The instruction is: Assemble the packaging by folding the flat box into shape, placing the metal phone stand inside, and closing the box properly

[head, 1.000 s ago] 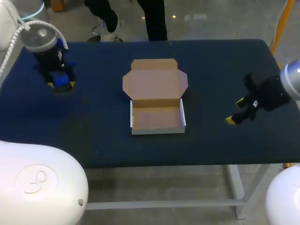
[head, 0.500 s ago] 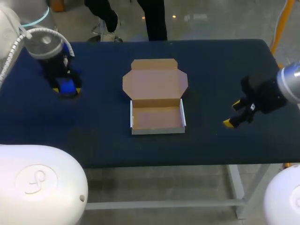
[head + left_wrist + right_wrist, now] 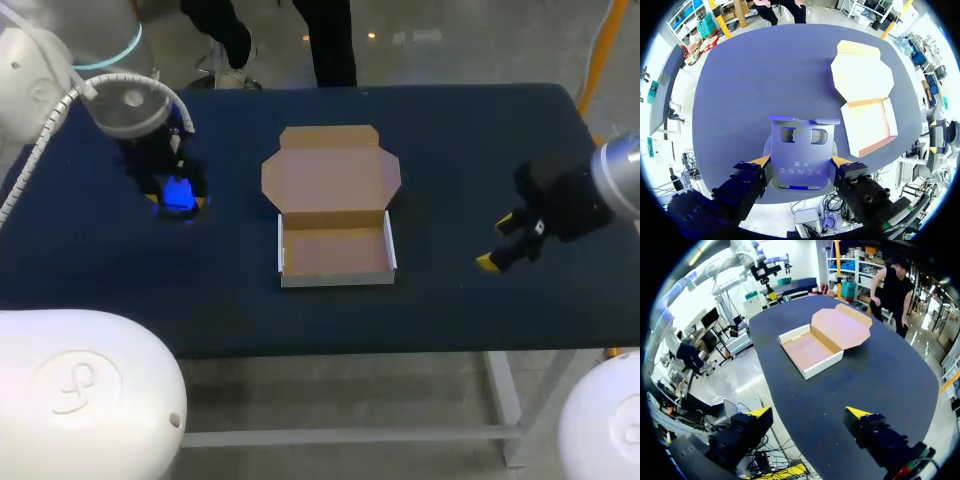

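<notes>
The cardboard box (image 3: pixel 335 250) sits mid-table as an open tray with white walls, its lid (image 3: pixel 331 175) lying flat behind it. My left gripper (image 3: pixel 178 197) hangs to the left of the box, shut on the blue metal phone stand (image 3: pixel 177 192). In the left wrist view the stand (image 3: pixel 799 150) is an upright plate with two square holes, pinched from both sides in the left gripper (image 3: pixel 800 161), with the box (image 3: pixel 867 122) ahead and to one side. My right gripper (image 3: pixel 497 248) stands open to the right of the box. It (image 3: pixel 809 413) holds nothing, and the box (image 3: pixel 812 351) lies ahead of it.
The dark blue table (image 3: pixel 450 140) carries only the box. Bare cloth lies on both sides of the box and along the front edge (image 3: pixel 340 345).
My left arm has carried the phone stand to the right and toward the front, closer to the box. My right gripper shifted slightly left, then held still.
</notes>
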You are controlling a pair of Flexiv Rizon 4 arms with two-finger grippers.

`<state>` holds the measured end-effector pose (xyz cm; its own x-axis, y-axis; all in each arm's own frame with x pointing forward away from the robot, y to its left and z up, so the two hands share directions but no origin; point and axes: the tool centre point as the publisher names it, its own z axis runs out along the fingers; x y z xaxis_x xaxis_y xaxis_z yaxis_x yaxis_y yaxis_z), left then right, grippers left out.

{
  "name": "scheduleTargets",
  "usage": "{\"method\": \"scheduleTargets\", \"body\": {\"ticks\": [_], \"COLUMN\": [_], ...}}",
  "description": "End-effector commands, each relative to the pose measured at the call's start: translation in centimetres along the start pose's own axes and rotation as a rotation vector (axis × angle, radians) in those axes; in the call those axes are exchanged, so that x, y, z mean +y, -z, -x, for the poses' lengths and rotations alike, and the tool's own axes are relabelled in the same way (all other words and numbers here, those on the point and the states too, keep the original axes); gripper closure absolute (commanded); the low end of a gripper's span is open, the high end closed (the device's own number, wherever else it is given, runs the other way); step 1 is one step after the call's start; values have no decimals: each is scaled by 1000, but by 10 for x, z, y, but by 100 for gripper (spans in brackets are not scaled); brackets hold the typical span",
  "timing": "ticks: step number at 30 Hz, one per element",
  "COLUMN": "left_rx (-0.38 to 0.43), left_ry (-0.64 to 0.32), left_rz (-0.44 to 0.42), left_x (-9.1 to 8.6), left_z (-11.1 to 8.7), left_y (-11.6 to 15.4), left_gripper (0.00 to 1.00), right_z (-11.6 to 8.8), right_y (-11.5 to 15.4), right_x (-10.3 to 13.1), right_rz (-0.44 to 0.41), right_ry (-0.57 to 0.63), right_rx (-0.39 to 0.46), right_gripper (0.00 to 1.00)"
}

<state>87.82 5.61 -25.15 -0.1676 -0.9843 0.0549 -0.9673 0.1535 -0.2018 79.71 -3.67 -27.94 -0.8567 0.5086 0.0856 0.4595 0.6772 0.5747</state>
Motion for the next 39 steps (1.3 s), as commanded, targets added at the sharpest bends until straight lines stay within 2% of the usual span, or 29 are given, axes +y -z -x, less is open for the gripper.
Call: {"method": "scheduleTargets", "body": {"ticks": [1, 13, 22, 39], "left_rx": [-13, -11, 29, 45], "left_ry": [-15, -153, -232, -408], "left_rz": [-2, -5, 27, 41], "left_x": [4, 9, 1, 18], "left_z": [-15, -69, -101, -167], "left_y": [4, 2, -6, -32], "left_gripper": [100, 100, 100, 100], "right_z": [1, 1, 1, 1], "right_y": [2, 2, 2, 2], "right_x": [-1, -1, -1, -1], "right_rz": [3, 3, 3, 3], "right_ry": [2, 2, 2, 2], "right_rx": [7, 7, 7, 7], "right_gripper": [0, 0, 0, 0]}}
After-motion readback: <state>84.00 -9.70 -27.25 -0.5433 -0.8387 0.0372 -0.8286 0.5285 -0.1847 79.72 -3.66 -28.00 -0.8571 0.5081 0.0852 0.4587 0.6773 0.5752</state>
